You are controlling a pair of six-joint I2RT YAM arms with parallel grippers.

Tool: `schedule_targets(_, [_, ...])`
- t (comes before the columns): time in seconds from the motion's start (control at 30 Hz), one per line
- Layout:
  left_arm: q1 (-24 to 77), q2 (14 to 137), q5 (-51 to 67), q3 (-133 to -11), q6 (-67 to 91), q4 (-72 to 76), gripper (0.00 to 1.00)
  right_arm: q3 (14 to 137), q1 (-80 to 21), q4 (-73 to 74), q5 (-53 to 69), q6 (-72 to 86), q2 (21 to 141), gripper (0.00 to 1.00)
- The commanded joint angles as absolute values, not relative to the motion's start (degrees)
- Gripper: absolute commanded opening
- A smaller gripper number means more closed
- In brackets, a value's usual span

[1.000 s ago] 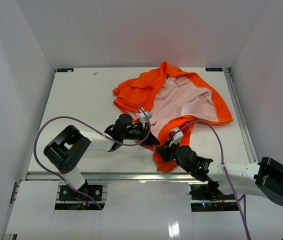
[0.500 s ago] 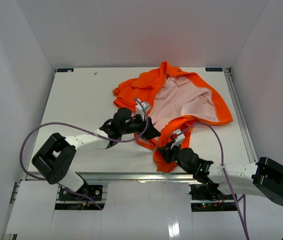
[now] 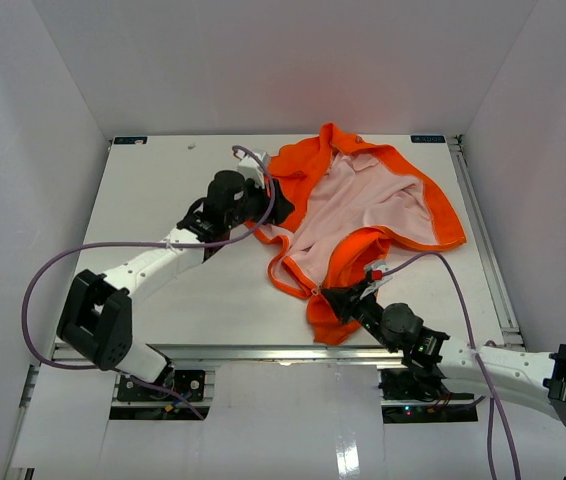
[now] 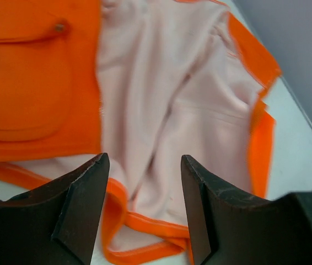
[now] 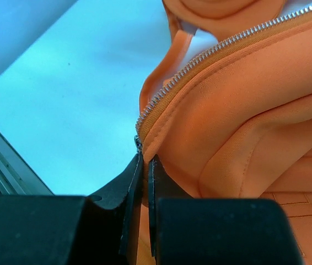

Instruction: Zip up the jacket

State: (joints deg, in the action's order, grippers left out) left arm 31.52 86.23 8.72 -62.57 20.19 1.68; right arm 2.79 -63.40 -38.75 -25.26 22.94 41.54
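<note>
left gripper [image 3: 261, 205] just let go, jacket [image 3: 363, 205] still wide open

The jacket lies lining-up, with bare table [image 3: 163, 180] off its left side. The left gripper has swung up to the jacket's far-left orange panel and now hangs spread with nothing in it, so that zipper side is loose again. The right gripper [image 3: 335, 298] stays pinched on the jacket's near hem. Only the right wrist cam shows the zipper teeth [image 5: 222, 47] running right into that pinch.

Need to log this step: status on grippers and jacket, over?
Left gripper open, empty, over orange panel. Right gripper shut on jacket at lower zipper edge. Jacket unzipped, spread open. No obstruction seen.
</note>
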Motion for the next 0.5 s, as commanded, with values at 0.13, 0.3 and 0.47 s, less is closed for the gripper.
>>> schedule_targets(0.13, [26.6, 99.2, 8.9, -74.3, 12.8, -3.9, 0.65, -2.9, -63.7, -37.6, -28.2, 22.5, 35.9, 0.08])
schedule_targets(0.3, [27.2, 106.1, 16.5, -79.1, 7.8, -6.2, 0.63, -4.2, -63.6, -38.0, -29.6, 22.8, 34.7, 0.08])
schedule_targets(0.47, [30.4, 107.6, 14.3, -75.5, 7.2, -8.8, 0.62, -4.7, -63.6, -37.4, -30.7, 22.9, 33.1, 0.08])
